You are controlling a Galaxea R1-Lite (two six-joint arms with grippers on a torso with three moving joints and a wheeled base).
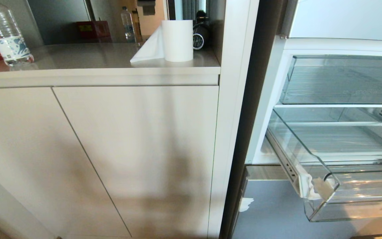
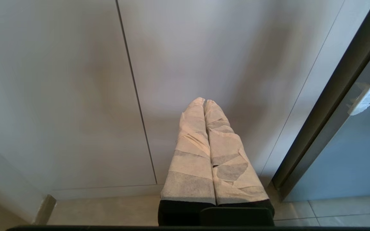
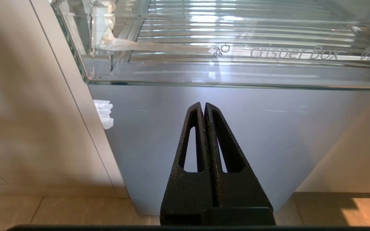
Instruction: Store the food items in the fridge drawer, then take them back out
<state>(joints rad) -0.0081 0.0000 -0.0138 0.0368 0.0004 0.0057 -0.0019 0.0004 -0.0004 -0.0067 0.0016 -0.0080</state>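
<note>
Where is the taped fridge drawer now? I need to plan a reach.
In the head view the fridge drawer juts out of the open fridge at lower right, below another clear bin, right of the cabinet.

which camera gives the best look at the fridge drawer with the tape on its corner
The head view shows the fridge drawer best: pulled out, with its slide rail, taped front corner and curled lip all visible. The right wrist view shows its front wall, ribbed floor and taped corner from below, above the shut right gripper. The left wrist view does not show it.
</note>
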